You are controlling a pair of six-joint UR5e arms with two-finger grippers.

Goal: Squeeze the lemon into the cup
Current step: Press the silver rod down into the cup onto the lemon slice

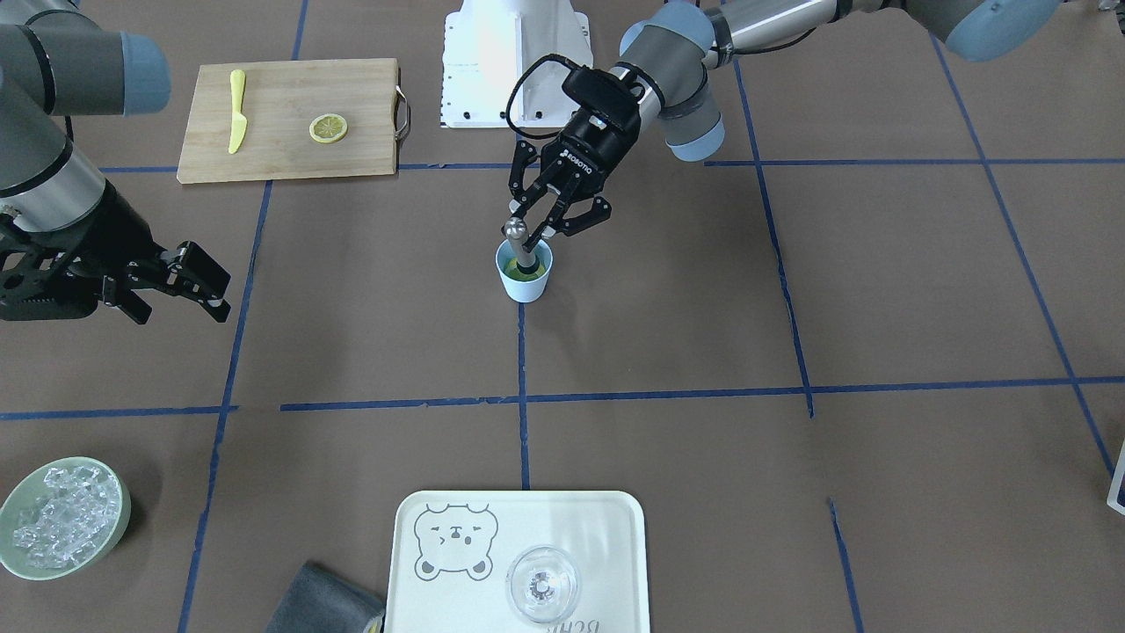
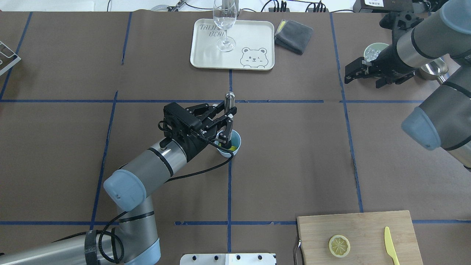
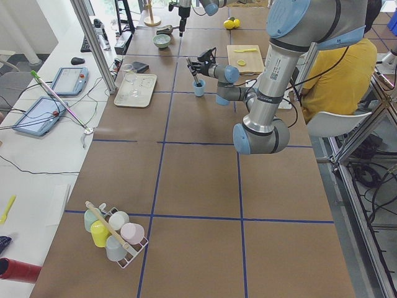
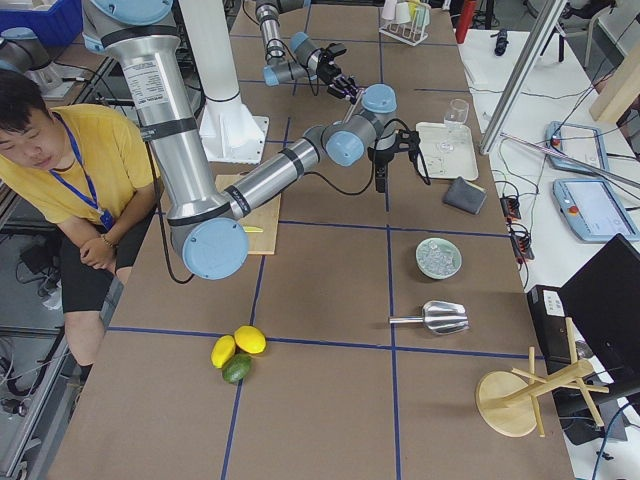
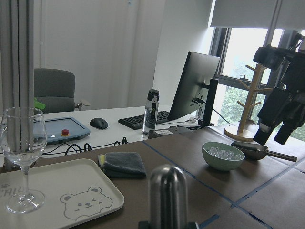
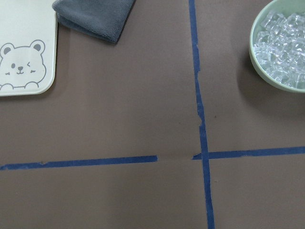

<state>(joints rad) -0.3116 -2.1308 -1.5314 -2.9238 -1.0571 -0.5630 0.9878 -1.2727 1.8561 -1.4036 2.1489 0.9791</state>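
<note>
The light-blue cup [image 1: 525,287] stands on the brown table near its middle; it also shows in the overhead view [image 2: 238,142]. The lemon [image 1: 539,270] lies inside the cup and only a yellow-green sliver shows [image 2: 234,148]. My left gripper [image 1: 543,225] is shut on a metal muddler [image 1: 516,232] that stands upright in the cup, with its lower end down on the lemon. The muddler's rounded top fills the bottom of the left wrist view [image 5: 167,191]. My right gripper [image 1: 180,308] [image 2: 351,73] is open and empty, far off beside the ice bowl.
A wooden cutting board [image 1: 290,97] holds a thin lemon slice [image 1: 328,128] and a yellow knife [image 1: 236,110]. A white bear tray [image 1: 580,519] carries a clear glass [image 1: 542,585]. A green bowl of ice [image 1: 61,519] and a grey cloth [image 1: 325,602] sit nearby.
</note>
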